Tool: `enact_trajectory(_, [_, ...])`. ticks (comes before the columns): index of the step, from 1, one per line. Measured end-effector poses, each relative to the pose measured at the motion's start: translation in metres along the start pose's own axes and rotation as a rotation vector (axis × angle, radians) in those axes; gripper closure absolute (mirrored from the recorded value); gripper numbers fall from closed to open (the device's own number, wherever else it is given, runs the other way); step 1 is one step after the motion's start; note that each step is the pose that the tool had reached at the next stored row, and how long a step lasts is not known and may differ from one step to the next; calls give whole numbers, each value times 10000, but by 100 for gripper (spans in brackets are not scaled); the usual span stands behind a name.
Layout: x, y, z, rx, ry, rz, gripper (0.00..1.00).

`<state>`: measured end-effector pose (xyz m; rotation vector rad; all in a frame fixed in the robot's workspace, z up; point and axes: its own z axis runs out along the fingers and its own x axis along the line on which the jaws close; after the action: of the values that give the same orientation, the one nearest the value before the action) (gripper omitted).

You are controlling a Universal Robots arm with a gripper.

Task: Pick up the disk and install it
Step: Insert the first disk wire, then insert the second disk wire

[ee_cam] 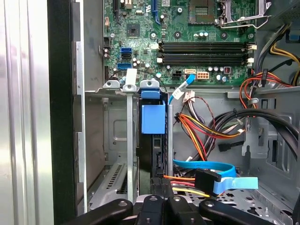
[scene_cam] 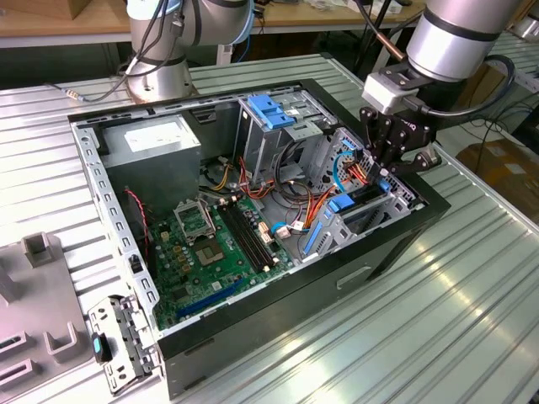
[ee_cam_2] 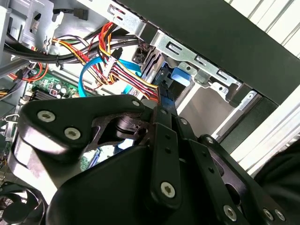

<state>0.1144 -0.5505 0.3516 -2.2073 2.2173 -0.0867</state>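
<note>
- one arm, one tool, hanging over the drive-cage corner of the open computer case at the exterior view's right; it looks to be here because that cage is where a drive belongs.
- the disk stands on edge in the metal drive cage, dark body slotted between the uprights, its blue end tab toward the motherboard. in the exterior view blue plastic of it shows at the cage just below the tool.
- judging by how deep it sits, the disk seems mostly or fully seated already; whether it has latched, i cannot tell.
- tool state: the black linkages crowd both wrist views. the tips are closed together.
- count: one disk; one light-blue latch plate on the upper bay, well apart from the tool; one flat blue cable looping beside the cage with a bundle of red, orange and yellow wires.
- case lies on its side, open face up, on the ribbed metal bench, which gives the arm access from above.
- one metal card-slot latch hangs open at the case's near corner.
</note>
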Motion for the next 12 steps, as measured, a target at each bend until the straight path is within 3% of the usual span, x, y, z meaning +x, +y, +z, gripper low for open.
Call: enact_trajectory(12, [0, 3, 0, 0, 0, 3, 89])
